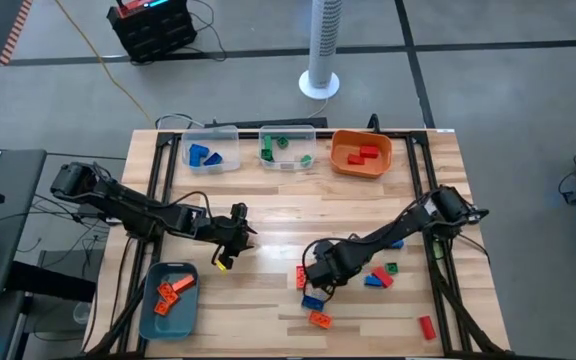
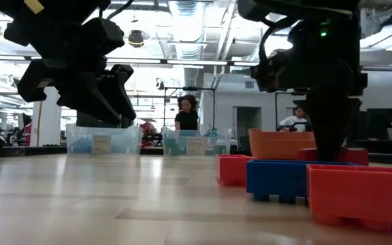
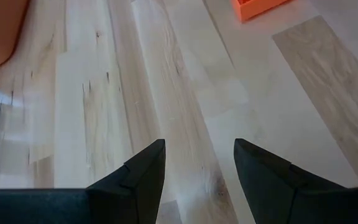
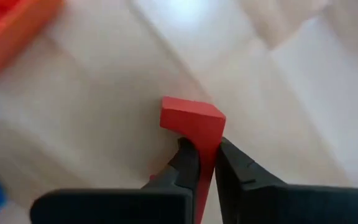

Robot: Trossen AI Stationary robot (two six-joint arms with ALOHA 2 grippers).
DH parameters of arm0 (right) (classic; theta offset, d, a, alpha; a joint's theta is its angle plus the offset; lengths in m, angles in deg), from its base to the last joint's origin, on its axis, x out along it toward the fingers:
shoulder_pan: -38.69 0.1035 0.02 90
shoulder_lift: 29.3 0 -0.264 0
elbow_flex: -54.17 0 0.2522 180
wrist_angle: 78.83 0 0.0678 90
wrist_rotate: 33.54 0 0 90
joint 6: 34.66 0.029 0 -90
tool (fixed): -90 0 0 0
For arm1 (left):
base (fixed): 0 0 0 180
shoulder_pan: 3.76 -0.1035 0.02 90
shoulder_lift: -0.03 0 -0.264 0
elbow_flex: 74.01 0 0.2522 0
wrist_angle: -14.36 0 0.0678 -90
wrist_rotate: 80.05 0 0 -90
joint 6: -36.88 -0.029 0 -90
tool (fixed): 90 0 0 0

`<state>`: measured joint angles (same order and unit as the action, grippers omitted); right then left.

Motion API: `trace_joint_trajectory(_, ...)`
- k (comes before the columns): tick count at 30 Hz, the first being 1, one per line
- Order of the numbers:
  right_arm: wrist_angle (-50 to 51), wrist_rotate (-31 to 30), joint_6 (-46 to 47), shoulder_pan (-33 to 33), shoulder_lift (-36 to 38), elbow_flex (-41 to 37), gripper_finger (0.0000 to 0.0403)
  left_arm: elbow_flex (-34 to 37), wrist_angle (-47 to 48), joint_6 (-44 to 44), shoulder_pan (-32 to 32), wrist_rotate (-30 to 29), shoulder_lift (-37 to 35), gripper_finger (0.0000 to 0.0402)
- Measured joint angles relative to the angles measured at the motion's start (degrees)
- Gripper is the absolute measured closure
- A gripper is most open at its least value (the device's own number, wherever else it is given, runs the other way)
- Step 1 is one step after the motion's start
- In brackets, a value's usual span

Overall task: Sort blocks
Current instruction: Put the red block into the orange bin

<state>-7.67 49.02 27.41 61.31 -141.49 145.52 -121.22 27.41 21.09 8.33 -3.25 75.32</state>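
From above, the wooden table (image 1: 268, 215) carries three bins along its far edge: a clear bin with blue bricks (image 1: 211, 151), a clear bin with green bricks (image 1: 288, 148) and an orange bin with red bricks (image 1: 361, 153); a teal bin with orange bricks (image 1: 169, 299) sits at the near left corner. The left gripper (image 1: 230, 243) hangs over bare wood near the middle, while the right gripper (image 1: 316, 276) is down among the loose blocks (image 1: 378, 277) scattered at the near right, with a stray red brick (image 1: 427, 326) lying farther toward the corner. At table height, a blue brick (image 2: 281, 178) and an orange brick (image 2: 359, 195) fill the foreground, pale labels on the two clear bins cannot be read, and two people show in the room behind. The left wrist camera shows its fingers (image 3: 148, 171) parted with only wood between them. The right wrist camera shows the jaws pinched tight on the thin edge of a red block (image 4: 194, 126), over the tabletop.
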Motion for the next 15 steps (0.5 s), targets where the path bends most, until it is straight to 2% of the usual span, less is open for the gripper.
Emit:
trace_joint_trajectory(8,9.29,-5.76,-7.06,-5.4,8.42,-0.07,0.0358,0.0,-0.02,-0.04,-0.12,-0.32,0.0,0.0217)
trace_joint_trajectory(15,16.09,-13.41,-15.75,-15.68,17.11,-0.03,0.0359,0.0,-0.19,0.44,-0.58,-0.32,0.0,0.0217)
